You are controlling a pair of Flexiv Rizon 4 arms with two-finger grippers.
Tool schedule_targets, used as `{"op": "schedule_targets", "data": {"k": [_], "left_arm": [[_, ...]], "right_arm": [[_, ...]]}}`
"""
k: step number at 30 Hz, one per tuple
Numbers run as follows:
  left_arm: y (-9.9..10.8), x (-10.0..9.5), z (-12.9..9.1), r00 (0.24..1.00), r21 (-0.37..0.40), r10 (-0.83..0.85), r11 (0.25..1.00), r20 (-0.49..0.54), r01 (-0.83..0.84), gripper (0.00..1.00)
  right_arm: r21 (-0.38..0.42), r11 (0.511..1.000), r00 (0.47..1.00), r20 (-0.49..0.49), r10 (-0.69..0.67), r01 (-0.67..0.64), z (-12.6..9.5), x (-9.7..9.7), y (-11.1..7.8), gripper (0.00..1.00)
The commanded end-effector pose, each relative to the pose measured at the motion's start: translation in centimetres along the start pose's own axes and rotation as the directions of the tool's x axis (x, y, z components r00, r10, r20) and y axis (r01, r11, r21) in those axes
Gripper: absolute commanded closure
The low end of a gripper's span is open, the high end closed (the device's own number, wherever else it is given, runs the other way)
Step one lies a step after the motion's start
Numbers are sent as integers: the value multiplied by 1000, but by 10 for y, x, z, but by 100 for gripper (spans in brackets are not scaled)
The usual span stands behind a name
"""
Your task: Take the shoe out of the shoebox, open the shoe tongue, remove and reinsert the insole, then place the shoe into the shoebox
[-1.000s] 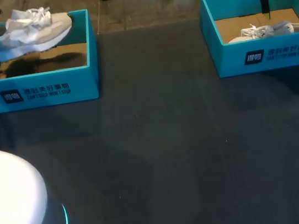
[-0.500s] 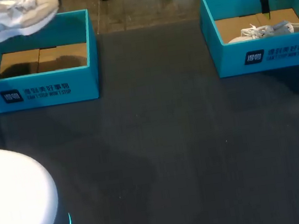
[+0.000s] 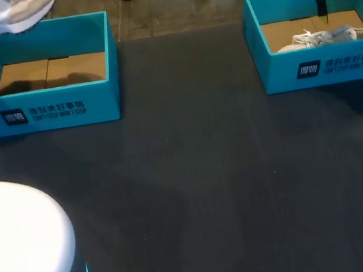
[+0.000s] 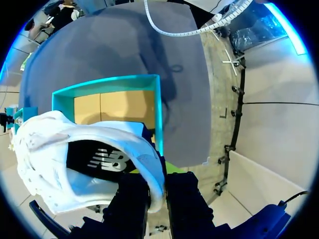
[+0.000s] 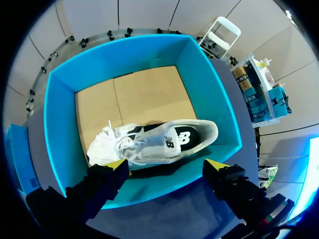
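The shoe (image 3: pixel 5 13) is held above and beyond the far left corner of the left box (image 3: pixel 43 111), its heel collar pinched in the left tool (image 4: pixel 158 191). It is judged light, soft above and stiffer at the sole (a thin collar may let it swing), so the midfoot would be gripped more firmly. The right tool (image 5: pixel 167 167) is spread wide above a second shoe (image 5: pixel 149 142), well right of the left box. White print is seen on the box front, and a logo inside the shoe
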State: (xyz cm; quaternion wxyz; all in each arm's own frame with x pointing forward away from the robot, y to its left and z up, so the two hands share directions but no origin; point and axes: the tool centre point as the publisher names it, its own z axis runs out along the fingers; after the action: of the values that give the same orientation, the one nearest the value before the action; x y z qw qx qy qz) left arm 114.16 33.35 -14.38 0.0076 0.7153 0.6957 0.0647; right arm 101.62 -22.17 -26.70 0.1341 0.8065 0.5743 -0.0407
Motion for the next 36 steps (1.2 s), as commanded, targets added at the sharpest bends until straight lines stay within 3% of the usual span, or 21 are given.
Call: {"op": "schedule_targets", "data": {"k": [1,5,36], "left_arm": [[-5,-7,-1,1000,6,-1,1000,-8,1,100],[-17,-29,-4,999,14,-17,1000,-34,18,100],[-112,-114,-36,996,42,-13,999,-93,17,100]], "right_arm": [[0,1000,1000,0,-1,1,0,0,0,0],[0,1000,1000,0,-1,1,0,0,0,0],[0,1000,1000,0,-1,1,0,0,0,0]]}}
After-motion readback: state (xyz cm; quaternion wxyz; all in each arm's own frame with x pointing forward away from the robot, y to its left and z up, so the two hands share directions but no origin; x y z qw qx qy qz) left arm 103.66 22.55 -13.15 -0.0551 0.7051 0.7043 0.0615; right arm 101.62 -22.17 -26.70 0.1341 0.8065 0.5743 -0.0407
